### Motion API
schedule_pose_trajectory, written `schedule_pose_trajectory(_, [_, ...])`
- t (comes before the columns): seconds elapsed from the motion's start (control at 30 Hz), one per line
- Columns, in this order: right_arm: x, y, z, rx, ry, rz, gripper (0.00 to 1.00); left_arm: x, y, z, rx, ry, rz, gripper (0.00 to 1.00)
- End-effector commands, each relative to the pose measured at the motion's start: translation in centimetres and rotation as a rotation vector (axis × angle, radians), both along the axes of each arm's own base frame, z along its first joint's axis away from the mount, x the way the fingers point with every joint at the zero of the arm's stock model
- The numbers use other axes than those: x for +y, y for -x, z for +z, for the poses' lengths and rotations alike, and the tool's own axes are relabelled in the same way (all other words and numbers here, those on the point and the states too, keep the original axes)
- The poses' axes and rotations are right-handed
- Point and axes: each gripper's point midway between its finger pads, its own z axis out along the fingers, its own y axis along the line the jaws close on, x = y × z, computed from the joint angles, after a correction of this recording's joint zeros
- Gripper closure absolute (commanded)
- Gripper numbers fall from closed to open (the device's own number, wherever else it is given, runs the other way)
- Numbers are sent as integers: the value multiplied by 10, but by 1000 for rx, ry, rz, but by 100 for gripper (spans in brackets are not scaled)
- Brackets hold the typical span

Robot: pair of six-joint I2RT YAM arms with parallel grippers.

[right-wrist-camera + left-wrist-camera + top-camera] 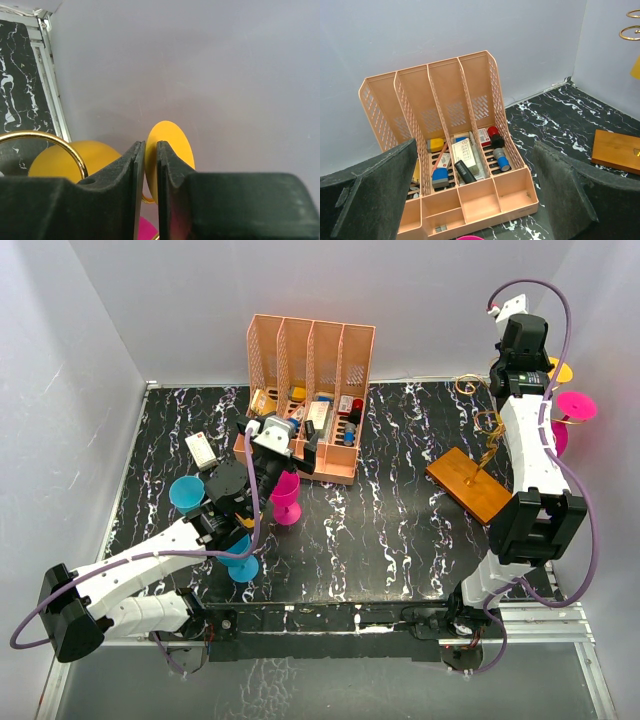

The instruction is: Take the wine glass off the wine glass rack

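Yellow wine glass [172,145] hangs on the gold rack [468,485] at the right wall, my right gripper [150,147] pinched to a slit on its foot, so I'd ease it along the hook's opening, never yanking.

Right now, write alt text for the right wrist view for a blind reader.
The right gripper, black jaws almost closed, is at a yellow wine glass whose round foot shows behind the narrow gap; a grip cannot be confirmed. A gold ring of the wine glass rack curves at left.
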Motion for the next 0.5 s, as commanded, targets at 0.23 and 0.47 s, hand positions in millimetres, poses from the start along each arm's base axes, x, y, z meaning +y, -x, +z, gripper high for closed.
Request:
schedule_pose_trajectory(0.23, [-5,6,55,-89,110,1,92,4,3,13,-34,30,5,3])
schedule_pose_trajectory(0.47, [-8,9,59,-97,155,-10,92,7,5,16,-43,42,6,3])
